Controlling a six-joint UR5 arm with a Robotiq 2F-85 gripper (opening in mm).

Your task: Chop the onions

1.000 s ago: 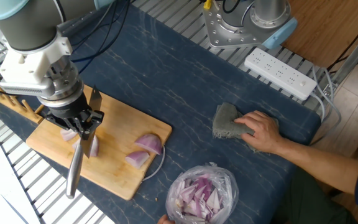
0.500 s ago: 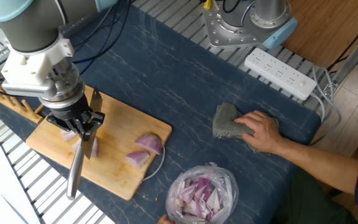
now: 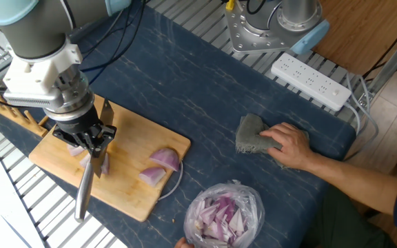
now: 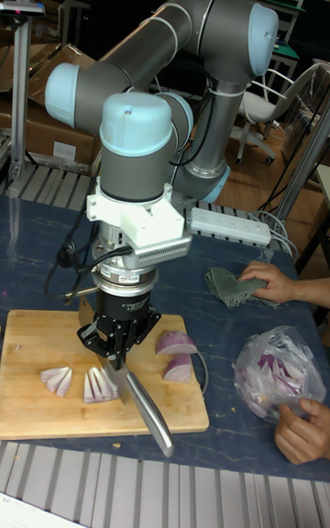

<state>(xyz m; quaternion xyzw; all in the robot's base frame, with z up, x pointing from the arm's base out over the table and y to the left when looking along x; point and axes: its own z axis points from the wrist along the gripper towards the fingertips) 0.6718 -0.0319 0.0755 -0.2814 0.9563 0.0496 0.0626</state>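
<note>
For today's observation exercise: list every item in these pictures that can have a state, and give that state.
gripper: shut on knife
knife: held, tilted over cutting board
onion halves: uncut, on board
onion wedges: cut, on board
plastic bag: open, holding chopped bits
cloth: crumpled under a hand

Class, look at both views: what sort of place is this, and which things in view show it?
Probably a robotics lab or workshop, not a kitchen: a grey and pale-blue industrial robot arm works at a dark blue table, a white power strip lies on the metal slats beside it, and cardboard boxes stand behind.
</note>
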